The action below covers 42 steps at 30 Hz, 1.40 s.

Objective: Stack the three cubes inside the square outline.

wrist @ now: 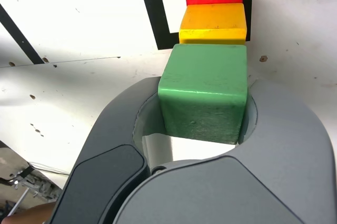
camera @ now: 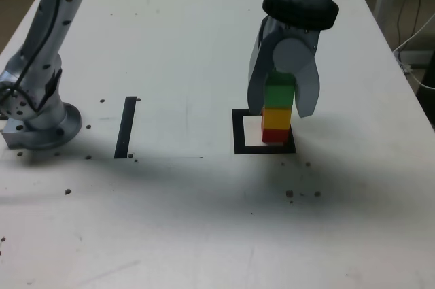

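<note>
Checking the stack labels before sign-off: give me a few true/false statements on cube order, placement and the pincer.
1. The green cube is on top of the stack. True.
2. The red cube sits in the middle. False: the yellow cube is in the middle and red is at the bottom.
3. The stack stands on the straight black strip. False: it stands at the square outline, toward that outline's right side in the exterior view.
4. The pincer has its fingers on either side of the green cube. True.
5. The pincer's fingers reach down to the table. False: their tips end about level with the yellow cube.
</note>
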{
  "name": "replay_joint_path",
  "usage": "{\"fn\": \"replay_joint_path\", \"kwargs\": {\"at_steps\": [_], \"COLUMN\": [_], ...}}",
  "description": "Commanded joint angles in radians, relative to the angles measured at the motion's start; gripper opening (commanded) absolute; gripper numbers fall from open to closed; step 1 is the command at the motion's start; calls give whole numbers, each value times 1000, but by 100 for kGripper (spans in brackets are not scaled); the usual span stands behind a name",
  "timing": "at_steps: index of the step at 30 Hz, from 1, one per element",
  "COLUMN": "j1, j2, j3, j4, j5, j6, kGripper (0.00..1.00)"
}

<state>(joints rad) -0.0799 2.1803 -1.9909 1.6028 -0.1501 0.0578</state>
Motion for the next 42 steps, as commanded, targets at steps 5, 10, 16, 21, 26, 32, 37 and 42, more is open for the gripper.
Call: {"fn": "replay_joint_path", "kwargs": {"at_steps": [5,10,16,21,26,32,37,42], "j1": [4,5,5,5,5,5,5,5], "j2": [14,19,28,30,22,-57,-154,-251], "j3": [0,-3,-4,-6,-14,-18,28,122], "j4": [32,31,30,29,30,31,31,30], "j5": [-3,-2,-3,-3,10,86,139,166], "j6": [6,17,31,33,33,11,-12,-27], "kGripper": [24,46,99,100,100,100,100,100]}}
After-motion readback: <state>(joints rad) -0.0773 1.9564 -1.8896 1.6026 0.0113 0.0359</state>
